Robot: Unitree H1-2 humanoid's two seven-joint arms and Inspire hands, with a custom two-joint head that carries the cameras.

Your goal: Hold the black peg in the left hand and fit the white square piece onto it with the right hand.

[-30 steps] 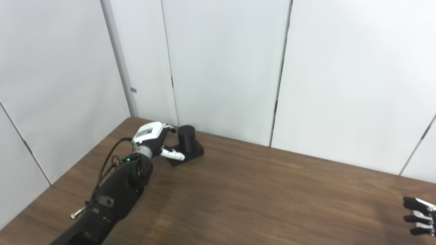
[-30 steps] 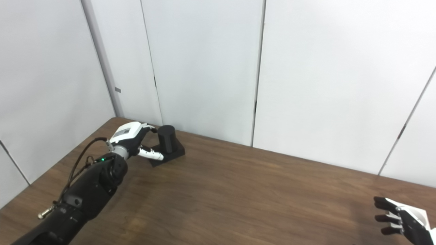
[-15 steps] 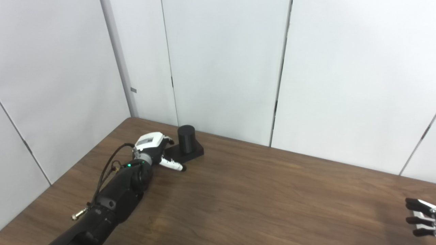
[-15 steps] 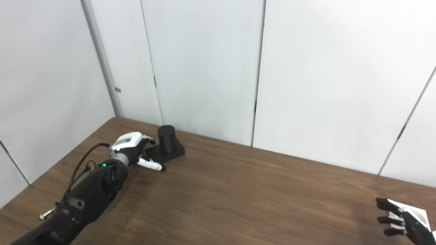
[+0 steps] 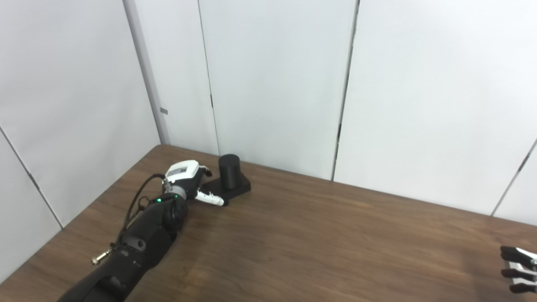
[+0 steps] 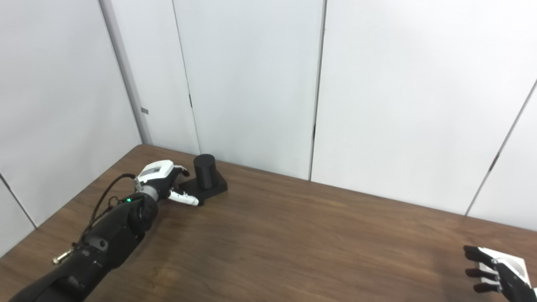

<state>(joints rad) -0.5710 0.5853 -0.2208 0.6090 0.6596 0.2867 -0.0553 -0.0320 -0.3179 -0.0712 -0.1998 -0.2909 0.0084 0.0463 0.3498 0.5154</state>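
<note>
Square (image 6: 509, 263), white, lies at the table's (image 6: 293, 235) near right corner, mostly hidden under the right hand (image 6: 495, 274), fingers apart and cut off by the frame. Farther left, the left hand (image 5: 188, 184) reaches the peg (image 5: 229, 170) base, spread; contact unclear.

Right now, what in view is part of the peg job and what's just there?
Job:
black peg on its base, far left
left hand, beside the base
right hand, over the white square piece

Just there:
table
wall panels
</note>
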